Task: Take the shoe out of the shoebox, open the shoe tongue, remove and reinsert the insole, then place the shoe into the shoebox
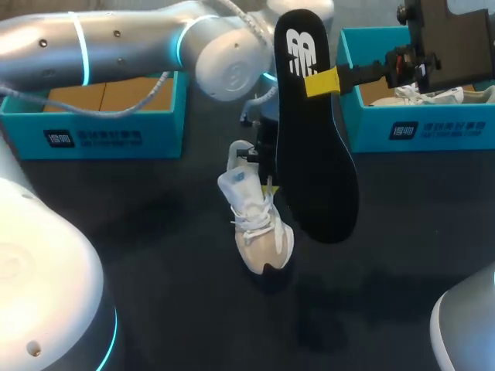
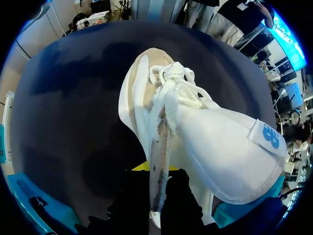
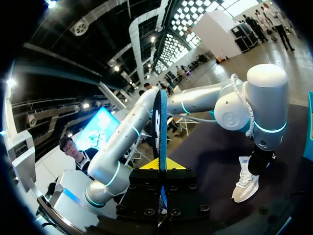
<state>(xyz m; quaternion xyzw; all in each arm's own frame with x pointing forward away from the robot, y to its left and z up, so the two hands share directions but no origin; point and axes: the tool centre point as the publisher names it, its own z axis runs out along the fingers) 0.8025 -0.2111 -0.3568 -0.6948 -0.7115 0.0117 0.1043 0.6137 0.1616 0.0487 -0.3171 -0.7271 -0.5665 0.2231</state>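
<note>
1. The left shoebox [image 1: 100, 127] is sitting open at the table's [image 1: 155, 232] far left. It is showing a bare cardboard floor, so it is probably waiting to take the shoe back.
2. The left hand [image 1: 267, 182] is reaching past the middle and pinching the shoe [image 1: 254, 216] by the thin edge of its opening. In the left wrist view the fingers are pressing that edge from both sides [image 2: 156, 171]. The grip is likely steadying the shoe [image 2: 205, 132], whose toe is resting on the table, with its mouth accessible.
3. The insole [image 1: 313, 154] is hanging in the air just right of the shoe, fully out of it, heel end up and toe end down.
4. The right hand [image 1: 323, 81] is clamping the insole near its heel end. Its wrist view is showing the insole [image 3: 160, 127] edge-on between the yellow tips [image 3: 161, 166]. Gripping there is leaving the toe end free to lead into the shoe, so reinsertion seems next.
5. The right shoebox [image 1: 418, 127] is holding a second shoe [image 1: 421, 97].
</note>
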